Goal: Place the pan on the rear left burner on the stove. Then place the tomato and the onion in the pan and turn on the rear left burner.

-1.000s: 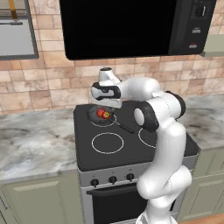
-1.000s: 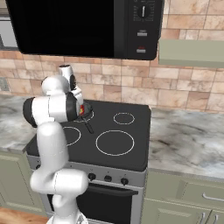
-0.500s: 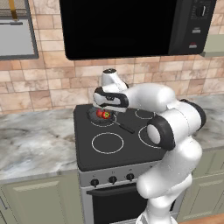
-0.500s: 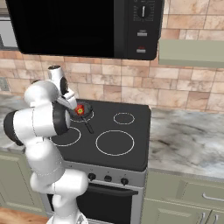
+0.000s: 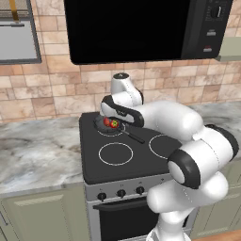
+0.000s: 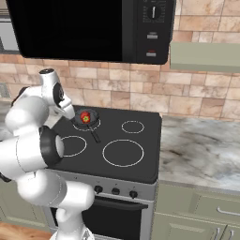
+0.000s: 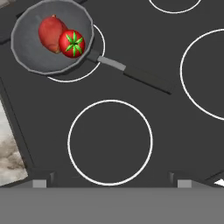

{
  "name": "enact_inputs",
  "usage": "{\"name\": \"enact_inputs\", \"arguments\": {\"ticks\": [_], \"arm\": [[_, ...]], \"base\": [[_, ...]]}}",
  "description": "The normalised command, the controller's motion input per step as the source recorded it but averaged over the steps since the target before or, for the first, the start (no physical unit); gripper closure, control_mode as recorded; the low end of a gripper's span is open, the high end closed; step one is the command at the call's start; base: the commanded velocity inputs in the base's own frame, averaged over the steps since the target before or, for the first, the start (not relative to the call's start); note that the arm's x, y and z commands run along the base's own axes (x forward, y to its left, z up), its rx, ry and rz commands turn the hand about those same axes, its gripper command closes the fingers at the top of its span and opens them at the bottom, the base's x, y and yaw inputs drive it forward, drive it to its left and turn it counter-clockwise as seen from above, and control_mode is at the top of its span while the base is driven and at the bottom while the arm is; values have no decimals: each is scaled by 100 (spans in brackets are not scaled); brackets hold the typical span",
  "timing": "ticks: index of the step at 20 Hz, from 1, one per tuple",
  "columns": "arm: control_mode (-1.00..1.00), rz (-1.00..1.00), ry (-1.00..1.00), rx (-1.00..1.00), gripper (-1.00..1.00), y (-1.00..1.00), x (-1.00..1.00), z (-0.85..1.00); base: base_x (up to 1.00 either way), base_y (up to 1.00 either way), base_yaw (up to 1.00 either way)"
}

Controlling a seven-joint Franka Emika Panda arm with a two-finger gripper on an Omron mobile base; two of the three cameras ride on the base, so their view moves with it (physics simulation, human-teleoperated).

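The dark grey pan (image 7: 48,41) sits on the rear left burner (image 7: 99,54) of the stove (image 5: 141,160), a little off the ring's centre. Its black handle (image 7: 135,74) points toward the middle of the cooktop. Inside the pan the tomato (image 7: 72,43), with its green cap, rests against the onion (image 7: 50,33). My gripper (image 7: 111,183) hangs open and empty above the front left ring, with its tips wide apart. From the left base view the pan (image 5: 109,123) lies just under my hand (image 5: 120,113). The right base view has the pan (image 6: 86,118) beside my wrist.
The front left ring (image 7: 110,142) lies right below my hand, and a larger ring (image 7: 197,74) is to the right. Black knobs (image 5: 121,193) line the silver front panel. A black microwave (image 5: 141,28) hangs above. Stone counters (image 6: 197,145) flank the stove.
My arm's elbow has swung out toward the right of the left base view, and my hand has drawn back from the pan toward the front left ring. Pan, tomato and onion have not moved. The jaws stay open.
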Motion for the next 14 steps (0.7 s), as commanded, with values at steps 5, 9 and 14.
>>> {"name": "enact_inputs", "arguments": {"ticks": [5,9,14], "arm": [[-100,0,4,0,-100,16,-25,37],[-100,0,14,0,-100,10,-38,12],[-100,0,19,0,-100,10,-46,3]], "base": [[0,0,0],[0,0,0],[0,0,0]]}}
